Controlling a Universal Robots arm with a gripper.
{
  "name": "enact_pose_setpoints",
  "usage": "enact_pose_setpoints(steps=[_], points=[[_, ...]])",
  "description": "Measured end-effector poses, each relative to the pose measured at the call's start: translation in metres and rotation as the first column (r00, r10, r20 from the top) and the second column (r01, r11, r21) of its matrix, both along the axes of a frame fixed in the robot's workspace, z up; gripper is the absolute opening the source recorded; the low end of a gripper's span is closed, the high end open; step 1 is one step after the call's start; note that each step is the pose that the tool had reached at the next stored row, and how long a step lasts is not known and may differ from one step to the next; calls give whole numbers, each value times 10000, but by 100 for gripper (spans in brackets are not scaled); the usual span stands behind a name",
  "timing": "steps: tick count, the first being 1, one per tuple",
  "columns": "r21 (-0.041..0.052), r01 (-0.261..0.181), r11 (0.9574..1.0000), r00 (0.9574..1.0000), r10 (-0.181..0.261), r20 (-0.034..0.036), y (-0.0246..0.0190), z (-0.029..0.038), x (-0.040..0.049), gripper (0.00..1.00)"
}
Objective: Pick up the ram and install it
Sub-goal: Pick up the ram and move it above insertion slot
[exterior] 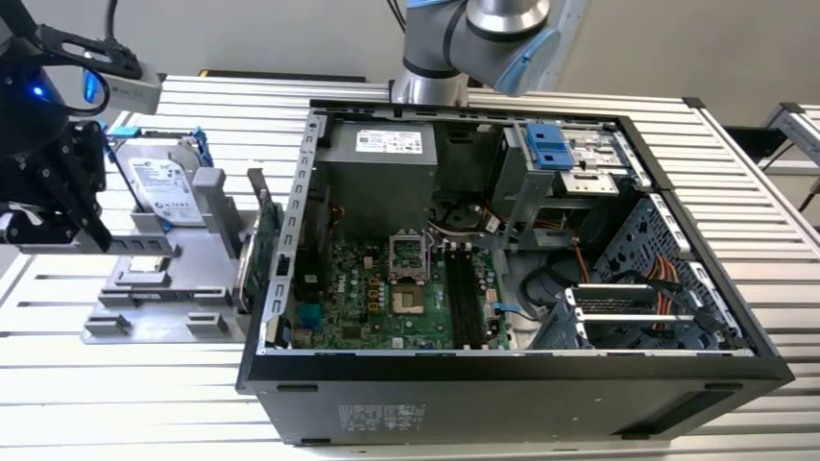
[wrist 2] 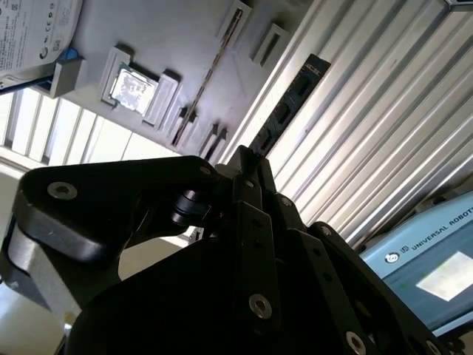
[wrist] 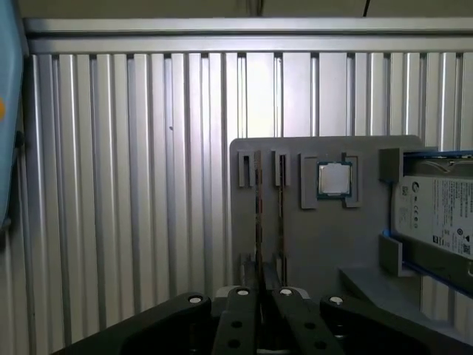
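Gripper clamps the ram — near tray.

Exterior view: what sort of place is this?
Probably a robotics bench for computer assembly: an open black desktop computer case and a grey parts holder on a ribbed metal table, beside a silver-grey robot arm.

Open computer case on slatted table, grey tray with hard drive beside

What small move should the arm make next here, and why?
Probably travel toward the open computer case: the gripper appears shut on the ram, out of the grey holder, and the motherboard's memory slots lie to the exterior view's right.
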State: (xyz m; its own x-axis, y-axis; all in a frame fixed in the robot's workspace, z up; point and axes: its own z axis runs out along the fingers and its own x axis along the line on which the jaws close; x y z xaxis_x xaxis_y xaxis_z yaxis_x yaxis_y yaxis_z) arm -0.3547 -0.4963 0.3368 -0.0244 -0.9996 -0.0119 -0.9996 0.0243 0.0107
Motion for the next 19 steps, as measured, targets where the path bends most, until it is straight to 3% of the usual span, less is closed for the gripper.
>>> enact_pose_setpoints(steps=[19], points=[[0,1,10000,10000,-1,1,0,187,0,0]])
